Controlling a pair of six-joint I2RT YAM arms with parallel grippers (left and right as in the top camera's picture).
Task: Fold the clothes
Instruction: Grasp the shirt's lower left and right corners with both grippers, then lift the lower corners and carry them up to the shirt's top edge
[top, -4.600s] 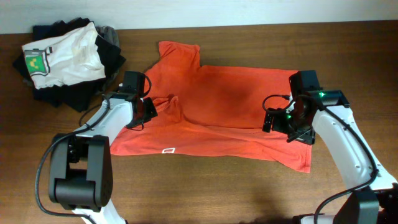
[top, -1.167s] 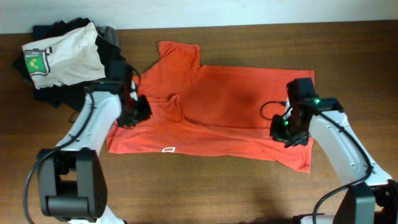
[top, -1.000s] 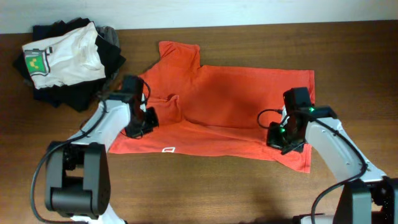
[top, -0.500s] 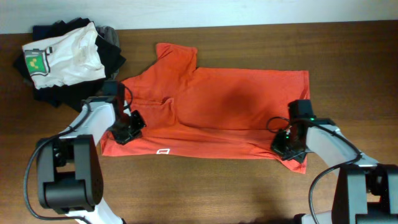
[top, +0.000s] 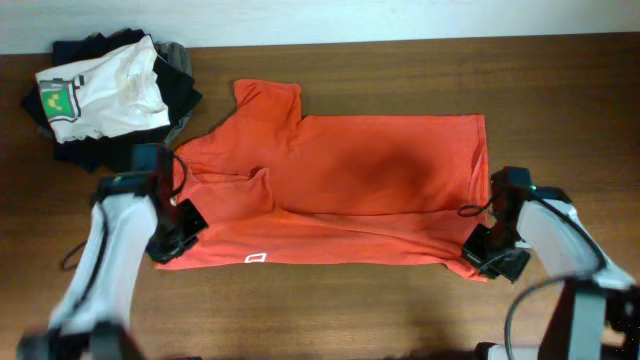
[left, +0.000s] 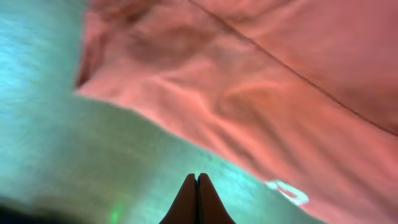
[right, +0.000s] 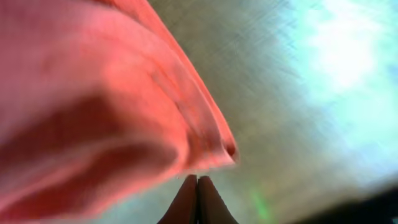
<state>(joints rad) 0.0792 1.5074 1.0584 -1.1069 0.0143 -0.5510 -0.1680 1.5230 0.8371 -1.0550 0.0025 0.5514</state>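
a wooden table (top: 400, 310) is seen from overhead, and a pile of dark folded garments (top: 110, 152) is stacked at its far left corner, topped by a white t-shirt (top: 105, 90) with a green-yellow print. the pile is set just beside the sleeve of the red-orange t-shirt (top: 380, 170), which is spread flat across the middle of the table, with one sleeve pointed toward the far edge and a crease run along its lower half. a small white tag (top: 257, 259) is shown at the near hem. nothing is laid on top of the shirt. the left gripper (top: 178, 232), on an arm that is blurred, is placed at the shirt's near left corner; in the left wrist view its fingers (left: 189, 202) are pressed together tip to tip over bare table, with the hem just ahead, and no cloth is seen between them. the right gripper (top: 487, 255) is placed at the near right corner; its fingers (right: 186, 202) are likewise closed, and the corner of the shirt is met right at their tips, though whether cloth is pinched there cannot be told.
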